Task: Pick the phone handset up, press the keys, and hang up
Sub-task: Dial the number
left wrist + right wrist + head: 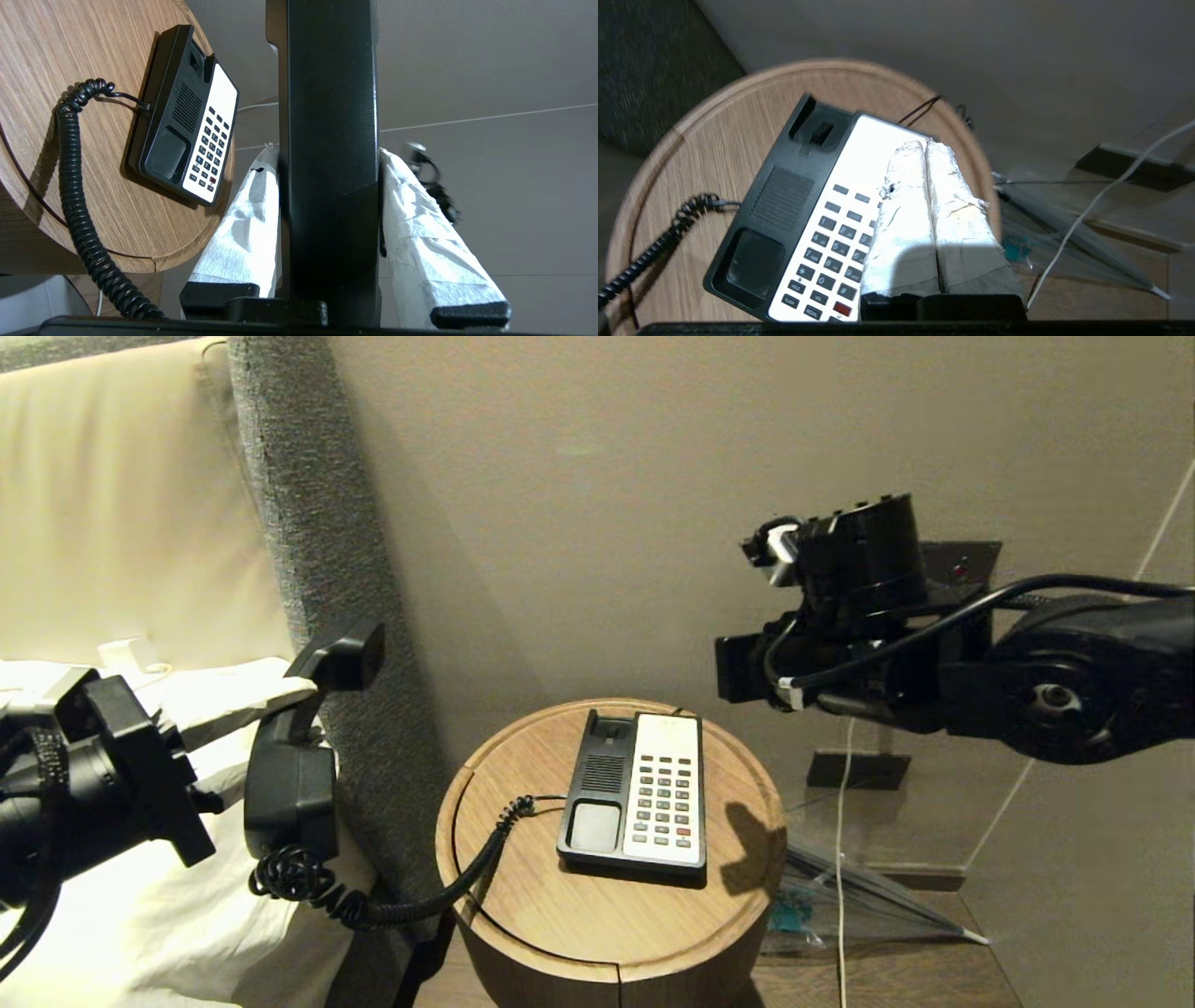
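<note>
The black phone handset point(291, 775) hangs upright in the air left of the round wooden table point(560, 933). My left gripper point(327, 151) is shut on its middle, with a white-wrapped finger point(243, 224) on each side of the handset point(331, 93). Its coiled cord point(448, 887) sags down to the phone base point(597, 784) on the table. The keys point(665, 798) lie bare in the cream faceplate, with one red key near the front. My right arm point(840, 616) hovers high to the right of the table. The right gripper point(926, 145) is shut and empty, in the air above the keys point(831, 252).
A cream cushion point(112, 523) and a grey upholstered panel point(308, 523) stand left of the table. The wall rises close behind it. A thin white cable point(840, 859) and a clear plastic item point(840, 896) lie on the floor to the right.
</note>
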Controlling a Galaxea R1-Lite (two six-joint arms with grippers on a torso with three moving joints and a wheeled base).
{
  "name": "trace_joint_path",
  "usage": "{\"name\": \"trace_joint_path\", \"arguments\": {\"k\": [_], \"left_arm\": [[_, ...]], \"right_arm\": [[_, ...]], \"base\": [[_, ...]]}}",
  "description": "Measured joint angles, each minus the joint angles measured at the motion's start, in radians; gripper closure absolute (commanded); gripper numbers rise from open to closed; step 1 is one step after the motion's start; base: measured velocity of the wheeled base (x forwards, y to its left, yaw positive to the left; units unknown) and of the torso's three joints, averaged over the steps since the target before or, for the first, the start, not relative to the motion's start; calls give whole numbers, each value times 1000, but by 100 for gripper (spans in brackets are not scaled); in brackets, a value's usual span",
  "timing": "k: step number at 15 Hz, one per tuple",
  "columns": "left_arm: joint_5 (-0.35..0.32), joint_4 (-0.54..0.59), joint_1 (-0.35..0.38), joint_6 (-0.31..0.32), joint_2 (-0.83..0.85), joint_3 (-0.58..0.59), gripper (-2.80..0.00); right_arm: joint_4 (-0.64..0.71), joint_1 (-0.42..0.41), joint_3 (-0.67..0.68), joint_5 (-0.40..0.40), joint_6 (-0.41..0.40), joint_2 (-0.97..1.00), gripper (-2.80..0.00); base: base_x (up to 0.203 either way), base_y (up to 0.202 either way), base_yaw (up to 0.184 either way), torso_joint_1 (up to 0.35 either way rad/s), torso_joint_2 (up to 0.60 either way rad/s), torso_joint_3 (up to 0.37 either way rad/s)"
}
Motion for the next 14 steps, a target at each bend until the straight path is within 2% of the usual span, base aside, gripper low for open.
{"name": "trace_joint_path", "arguments": {"k": [7,10,14], "left_arm": [[-3,0,0,0,10,0,0],[-3,-4,0,0,23,0,0],[-3,-76,0,-1,31,29,0]], "right_arm": [[-153,28,11,-13,9,163,0],[-152,65,18,-13,49,212,0],[-154,100,58,-12,94,256,0]], "base": [[0,0,0,0,0,0],[0,0,0,0,0,0],[0,0,0,0,0,0]]}}
